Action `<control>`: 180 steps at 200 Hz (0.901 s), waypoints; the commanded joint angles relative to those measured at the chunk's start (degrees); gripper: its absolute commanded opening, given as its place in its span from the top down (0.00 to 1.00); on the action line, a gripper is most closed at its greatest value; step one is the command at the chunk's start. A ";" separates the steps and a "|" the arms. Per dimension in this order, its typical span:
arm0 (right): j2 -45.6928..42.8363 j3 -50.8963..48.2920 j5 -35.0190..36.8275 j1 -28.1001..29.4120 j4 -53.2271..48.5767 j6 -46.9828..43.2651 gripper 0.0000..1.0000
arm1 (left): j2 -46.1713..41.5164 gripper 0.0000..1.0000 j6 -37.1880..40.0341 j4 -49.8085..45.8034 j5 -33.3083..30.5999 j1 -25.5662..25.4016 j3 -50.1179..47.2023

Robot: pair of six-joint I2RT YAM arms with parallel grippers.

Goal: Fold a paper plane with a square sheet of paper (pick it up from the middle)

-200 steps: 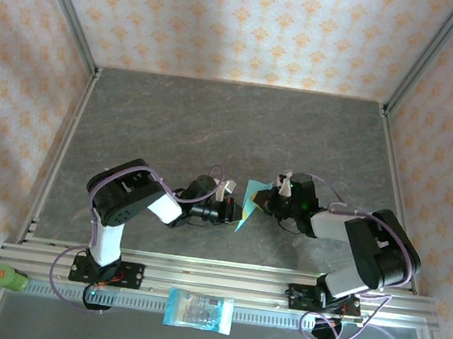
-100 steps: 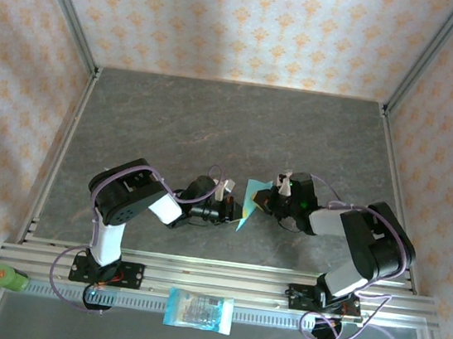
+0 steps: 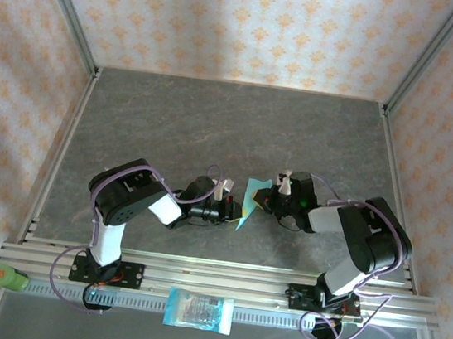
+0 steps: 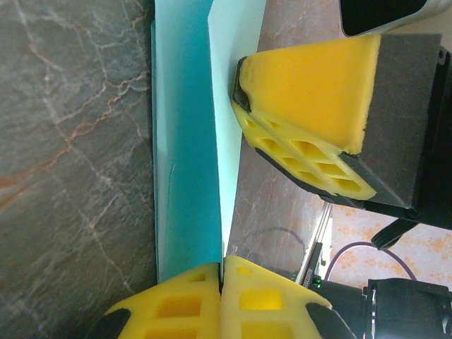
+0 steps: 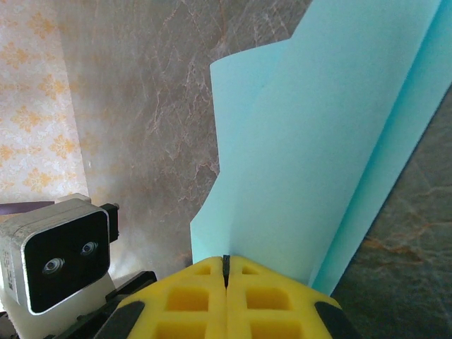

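**Q:** Describe the work surface and its surroundings.

**A:** The table point(image 3: 174, 121) is grey with a marbled pattern and has metal rails along its edges. The walls point(image 3: 254, 23) carry cream wallpaper with a repeating orange motif. A printed packet point(image 3: 199, 311) lies on the near rail.

**Q:** Where is the paper, and which way does it point?

**A:** The light teal paper point(image 3: 248, 199) is beyond the packet and slightly to the packet's right. It is creased into overlapping layers. Its long axis runs near to far with a slight lean. The narrow tip points back toward the packet.

**Q:** What is the jaw condition?

**A:** The left gripper point(image 4: 221, 286) is beyond the packet. Its yellow pads are pressed together and pinch one edge of the paper. The right gripper point(image 5: 227, 279) is further to the packet's right. Its pads are fully closed and clamp the opposite edge of the paper.
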 commanded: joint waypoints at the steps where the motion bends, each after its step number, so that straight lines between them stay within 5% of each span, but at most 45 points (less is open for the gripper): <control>1: 1.18 1.21 0.43 -0.51 0.89 -1.20 0.99 | 2.48 1.00 1.20 -4.46 -2.06 0.75 -1.05; 91: 5.00 2.76 5.27 -0.50 -7.02 -5.22 0.99 | 1.89 1.00 2.54 -7.78 -3.15 0.75 -0.33; 141: 6.87 4.58 9.80 0.37 -14.77 -8.54 1.00 | -0.06 0.81 6.83 -15.61 -4.41 0.61 0.78; 180: 6.87 4.94 11.19 0.69 -16.19 -8.84 1.00 | -3.17 0.80 7.97 -17.58 -4.24 0.10 0.23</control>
